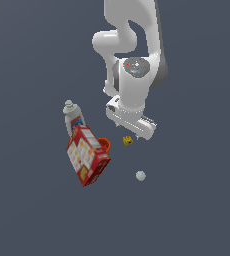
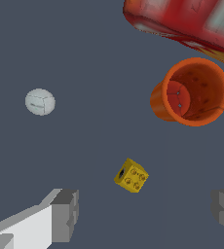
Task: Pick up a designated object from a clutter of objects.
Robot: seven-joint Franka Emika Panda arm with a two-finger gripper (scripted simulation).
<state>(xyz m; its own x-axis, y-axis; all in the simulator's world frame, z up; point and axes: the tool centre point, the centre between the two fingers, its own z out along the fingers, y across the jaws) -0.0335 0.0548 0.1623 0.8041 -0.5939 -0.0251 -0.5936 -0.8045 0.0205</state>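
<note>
Yellow block point(image 2: 131, 176): matt plastic look, studded. Orange cup point(image 2: 192, 92): smooth, slight sheen. Red box point(image 1: 87, 155): glossy printed card. White ball point(image 2: 40, 102): matt. Arm shell point(image 1: 132, 60): smooth, glossy white. Ground point(image 1: 197, 210): flat matt grey.

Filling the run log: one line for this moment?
phase: approach | hand: open, above yellow block | block: not grasped | nearby: orange cup, white ball

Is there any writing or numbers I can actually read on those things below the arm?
None can be read.
Red box: white and yellow printed panels, too blurred to read.
White bottle: coloured label, too small to read.
Yellow block: dark dots only, no characters.
Orange cup and white ball: no text visible.
</note>
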